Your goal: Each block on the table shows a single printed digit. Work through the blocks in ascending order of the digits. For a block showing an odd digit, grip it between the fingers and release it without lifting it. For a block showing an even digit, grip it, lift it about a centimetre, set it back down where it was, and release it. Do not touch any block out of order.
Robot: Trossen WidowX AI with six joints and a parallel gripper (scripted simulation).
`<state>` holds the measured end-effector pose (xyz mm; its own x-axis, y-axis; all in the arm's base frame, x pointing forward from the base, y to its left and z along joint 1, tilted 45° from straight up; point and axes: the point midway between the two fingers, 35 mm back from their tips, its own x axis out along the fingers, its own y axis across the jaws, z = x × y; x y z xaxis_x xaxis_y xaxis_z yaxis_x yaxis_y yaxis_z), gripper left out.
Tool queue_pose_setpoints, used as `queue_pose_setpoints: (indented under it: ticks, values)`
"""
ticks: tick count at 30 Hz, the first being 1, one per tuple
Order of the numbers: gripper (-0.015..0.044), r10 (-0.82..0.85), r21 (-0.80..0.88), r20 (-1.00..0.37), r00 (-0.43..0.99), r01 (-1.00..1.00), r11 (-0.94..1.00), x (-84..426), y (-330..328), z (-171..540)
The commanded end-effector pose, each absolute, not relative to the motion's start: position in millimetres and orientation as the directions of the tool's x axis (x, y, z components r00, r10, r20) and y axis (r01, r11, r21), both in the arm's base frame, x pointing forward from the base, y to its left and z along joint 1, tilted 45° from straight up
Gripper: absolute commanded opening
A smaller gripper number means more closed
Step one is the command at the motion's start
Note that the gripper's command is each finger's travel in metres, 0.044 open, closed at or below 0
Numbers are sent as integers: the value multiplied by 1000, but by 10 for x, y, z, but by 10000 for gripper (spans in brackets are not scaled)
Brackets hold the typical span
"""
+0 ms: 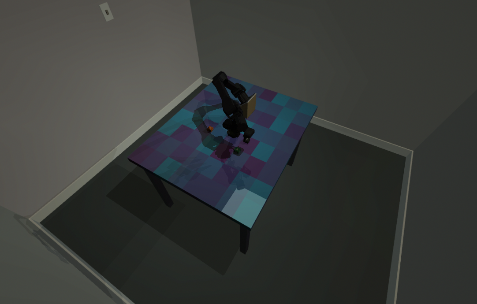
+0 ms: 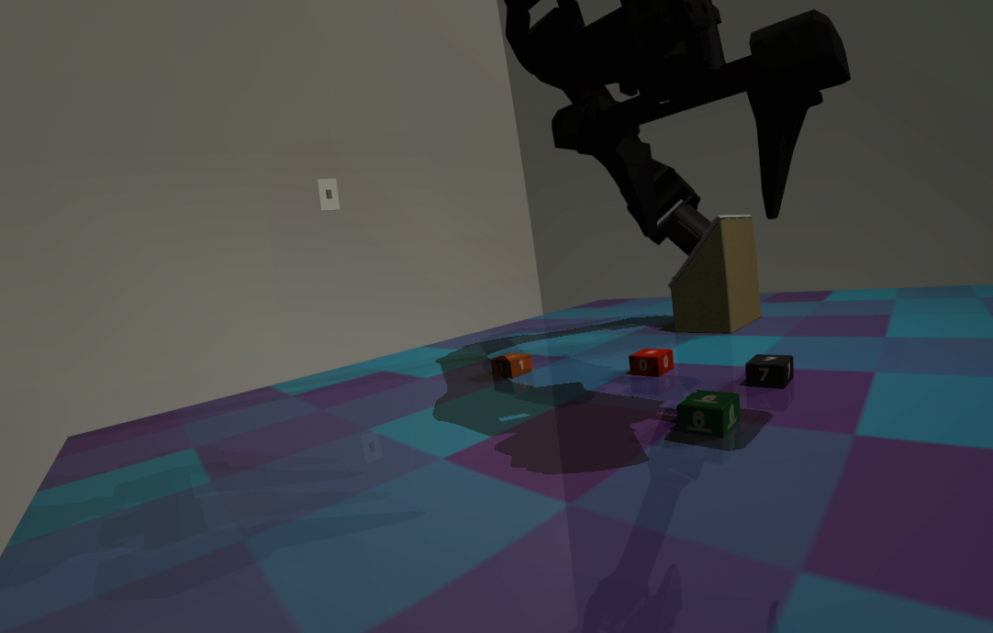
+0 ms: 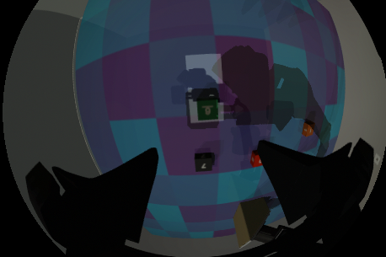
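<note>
My gripper (image 3: 209, 151) is open and empty, high above the blocks. In the wrist view the green block with a 6 (image 1: 237, 150) (image 2: 708, 414) (image 3: 207, 109) lies ahead of the space between the fingertips. The black block with a 7 (image 2: 768, 372) (image 3: 204, 163) lies between the fingers in that view, far below them. The red block with a 0 (image 2: 650, 362) (image 3: 255, 158) is partly covered by the right finger in the wrist view. The orange block with a 1 (image 1: 210, 129) (image 2: 511, 364) (image 3: 308, 129) lies farther right there. In the top view the gripper hides the red block.
The wedge-shaped arm base (image 1: 251, 106) (image 2: 742, 275) (image 3: 248, 220) stands behind the blocks. The checkered table (image 1: 210, 192) (image 2: 390, 582) (image 3: 181, 9) has its edges well away from the blocks. The arm's shadow falls around the green and orange blocks.
</note>
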<state>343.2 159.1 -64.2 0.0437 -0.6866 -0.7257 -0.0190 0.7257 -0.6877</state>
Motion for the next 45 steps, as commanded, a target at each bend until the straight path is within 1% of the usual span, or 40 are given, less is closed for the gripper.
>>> queue_pose_setpoints:
  ticks: [1, 21, 28, 37, 45]
  values:
    - [400, -699, -700, -714, 39, -38, 713, 3541, 1548, -660]
    - [400, -699, -700, -714, 39, -38, 713, 3508, 1522, -616]
    - [400, -701, -702, -712, 36, -40, 711, 3094, 1205, -208]
    - [400, -704, -705, -709, 32, -44, 708, 2399, 680, 135]
    - [400, -704, -705, -710, 32, -45, 708, 2348, 620, 129]
